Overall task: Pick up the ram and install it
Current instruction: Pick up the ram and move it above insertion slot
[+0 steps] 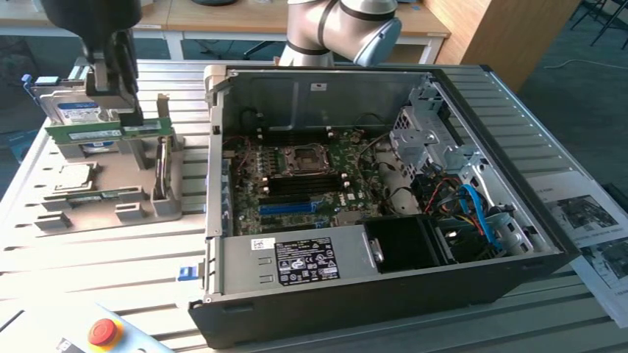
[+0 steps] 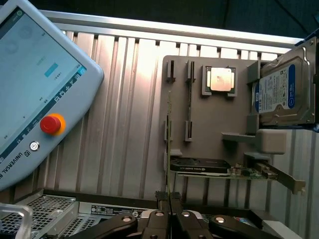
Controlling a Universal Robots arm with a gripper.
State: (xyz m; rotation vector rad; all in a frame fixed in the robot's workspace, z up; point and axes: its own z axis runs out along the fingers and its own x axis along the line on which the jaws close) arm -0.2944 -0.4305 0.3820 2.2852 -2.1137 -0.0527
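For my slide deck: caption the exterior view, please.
Claw holds a ram over the tray, beside the open PC case.

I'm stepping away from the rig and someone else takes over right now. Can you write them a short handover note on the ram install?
Grip: the end effector is shut on the ram, holding it above the parts tray at the exterior view's left.
Things: the second ram lies in the tray. The computer case stands open at the exterior view's right, with its motherboard exposed.
Done: the ram is picked up.
Left: the install. The ram is not yet in the case.
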